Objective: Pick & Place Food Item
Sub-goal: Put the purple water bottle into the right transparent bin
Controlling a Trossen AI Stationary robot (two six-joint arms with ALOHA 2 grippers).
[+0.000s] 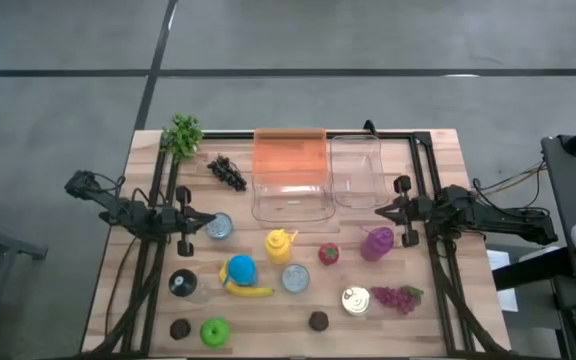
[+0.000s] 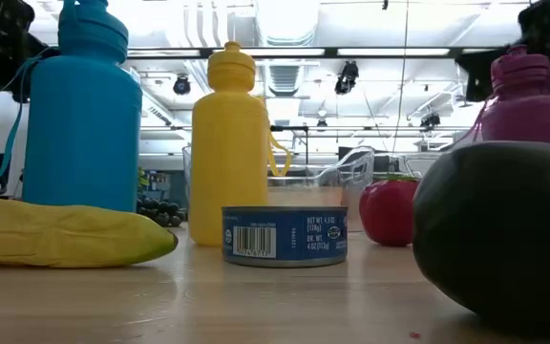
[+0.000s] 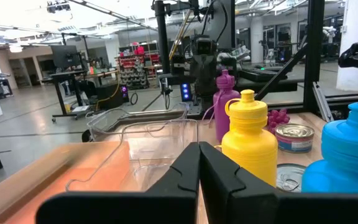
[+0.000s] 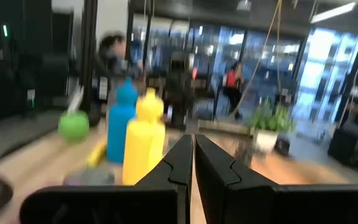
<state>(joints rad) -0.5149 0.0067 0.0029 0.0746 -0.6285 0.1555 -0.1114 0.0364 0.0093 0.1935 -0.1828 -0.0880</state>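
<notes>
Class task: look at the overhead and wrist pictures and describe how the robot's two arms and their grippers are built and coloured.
Both arms are dark, slim, jointed links with black cables trailing at their outer ends. The left gripper and right gripper each end in two black, angular, wedge-shaped fingers with stepped inner edges. No markings show.

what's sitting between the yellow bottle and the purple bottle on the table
A red strawberry lies between the yellow bottle and the purple bottle, touching neither; the high view shows it best.

Wood table (image 1: 448, 170), clear glossy plastic tubs (image 1: 290, 200), metal tins (image 1: 295, 278).
</notes>
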